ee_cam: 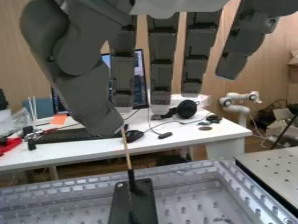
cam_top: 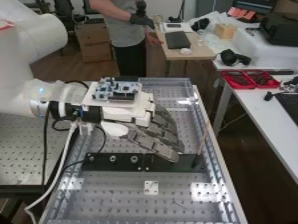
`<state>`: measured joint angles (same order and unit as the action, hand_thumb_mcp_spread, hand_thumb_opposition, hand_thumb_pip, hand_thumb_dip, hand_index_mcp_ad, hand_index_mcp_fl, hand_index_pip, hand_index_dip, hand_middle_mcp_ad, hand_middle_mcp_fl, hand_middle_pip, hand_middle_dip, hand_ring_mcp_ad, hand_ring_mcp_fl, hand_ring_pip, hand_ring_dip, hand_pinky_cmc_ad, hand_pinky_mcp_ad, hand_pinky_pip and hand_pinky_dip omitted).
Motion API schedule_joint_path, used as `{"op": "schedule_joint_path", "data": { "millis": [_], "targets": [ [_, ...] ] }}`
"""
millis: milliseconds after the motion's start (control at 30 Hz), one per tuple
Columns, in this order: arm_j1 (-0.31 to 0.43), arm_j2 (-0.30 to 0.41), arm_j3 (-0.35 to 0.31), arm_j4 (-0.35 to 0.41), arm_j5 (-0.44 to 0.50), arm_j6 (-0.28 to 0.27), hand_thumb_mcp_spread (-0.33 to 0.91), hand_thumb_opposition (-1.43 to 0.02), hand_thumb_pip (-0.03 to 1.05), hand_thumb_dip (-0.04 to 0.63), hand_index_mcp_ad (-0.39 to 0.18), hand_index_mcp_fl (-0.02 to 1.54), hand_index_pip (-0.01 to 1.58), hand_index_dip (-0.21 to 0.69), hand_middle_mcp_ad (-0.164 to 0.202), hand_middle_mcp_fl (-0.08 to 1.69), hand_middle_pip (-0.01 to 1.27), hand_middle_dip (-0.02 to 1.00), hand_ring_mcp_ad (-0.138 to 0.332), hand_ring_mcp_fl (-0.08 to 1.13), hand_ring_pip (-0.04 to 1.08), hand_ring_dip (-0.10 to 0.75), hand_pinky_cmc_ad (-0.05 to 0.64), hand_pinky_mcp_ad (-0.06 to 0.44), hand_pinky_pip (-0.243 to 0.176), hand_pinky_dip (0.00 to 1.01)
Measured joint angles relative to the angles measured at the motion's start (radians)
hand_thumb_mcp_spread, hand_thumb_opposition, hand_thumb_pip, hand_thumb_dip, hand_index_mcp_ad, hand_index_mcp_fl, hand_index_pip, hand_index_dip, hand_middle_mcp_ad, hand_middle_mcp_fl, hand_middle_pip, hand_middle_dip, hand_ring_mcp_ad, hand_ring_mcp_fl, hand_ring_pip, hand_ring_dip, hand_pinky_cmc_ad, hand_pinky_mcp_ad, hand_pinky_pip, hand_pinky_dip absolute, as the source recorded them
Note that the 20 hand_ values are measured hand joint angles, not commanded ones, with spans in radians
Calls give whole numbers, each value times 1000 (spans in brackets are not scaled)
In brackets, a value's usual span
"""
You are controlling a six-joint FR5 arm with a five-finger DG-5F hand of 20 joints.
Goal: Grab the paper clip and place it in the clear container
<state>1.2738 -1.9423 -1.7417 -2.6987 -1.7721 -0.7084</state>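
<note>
The robot hand (cam_top: 158, 134) is kept mostly closed, its fingers curled, over the perforated tabletop (cam_top: 120, 192), near the thin stick (cam_top: 203, 141). Where the paper clip is placed, it cannot be told.

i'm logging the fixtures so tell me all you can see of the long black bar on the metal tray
The black bar lies flat across the perforated tray, straight and matte-looking. Round metallic fittings sit along one part, and a thin tan stick with a dark base rises at one end. The hand partly hides it; contact is unclear.
</note>
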Motion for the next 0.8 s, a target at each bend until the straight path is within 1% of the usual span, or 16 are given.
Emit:
{"op": "schedule_joint_path", "data": {
  "millis": [100, 167, 267, 333, 400, 500, 600, 667, 733, 800],
  "targets": [
    [-6, -8, 8, -2, -7, 3, 464, -827, 721, 300, -133, 342, 840, -68, 73, 426, 304, 541, 112, 360, 138, 333, 307, 262, 99, 195],
    [-11, -18, 17, -3, -15, 3, 459, -836, 721, 300, -133, 326, 857, -66, 70, 421, 284, 541, 113, 363, 155, 340, 309, 265, 99, 195],
    [-15, -29, 28, -7, -23, -4, 459, -834, 721, 300, -136, 281, 853, -66, 70, 414, 241, 541, 113, 363, 155, 340, 309, 262, 99, 195],
    [-19, -38, 35, -9, -32, -11, 459, -834, 721, 300, -133, 255, 836, -65, 70, 417, 241, 541, 113, 363, 155, 340, 311, 262, 99, 195],
    [-24, -44, 39, -8, -42, -21, 464, -848, 721, 300, -133, 260, 808, -63, 70, 419, 241, 541, 113, 363, 155, 340, 307, 262, 99, 195],
    [-34, -56, 47, -4, -65, -31, 464, -848, 721, 300, -140, 237, 757, -61, 70, 415, 276, 541, 113, 363, 143, 340, 311, 262, 99, 195],
    [-44, -68, 59, -6, -80, -36, 464, -848, 721, 300, -143, 236, 747, -61, 70, 417, 330, 541, 113, 360, 140, 340, 307, 262, 99, 195],
    [-51, -79, 70, -14, -90, -40, 471, -848, 721, 300, -152, 188, 724, -61, 72, 417, 393, 545, 115, 367, 140, 340, 307, 262, 99, 195],
    [-56, -88, 79, -20, -99, -42, 480, -846, 721, 300, -154, 176, 726, -61, 68, 428, 428, 545, 117, 394, 120, 342, 311, 264, 99, 195],
    [-61, -96, 86, -25, -107, -45, 480, -846, 721, 300, -155, 140, 691, -59, 70, 447, 456, 545, 112, 400, 124, 346, 311, 264, 99, 195]
  ]
}}
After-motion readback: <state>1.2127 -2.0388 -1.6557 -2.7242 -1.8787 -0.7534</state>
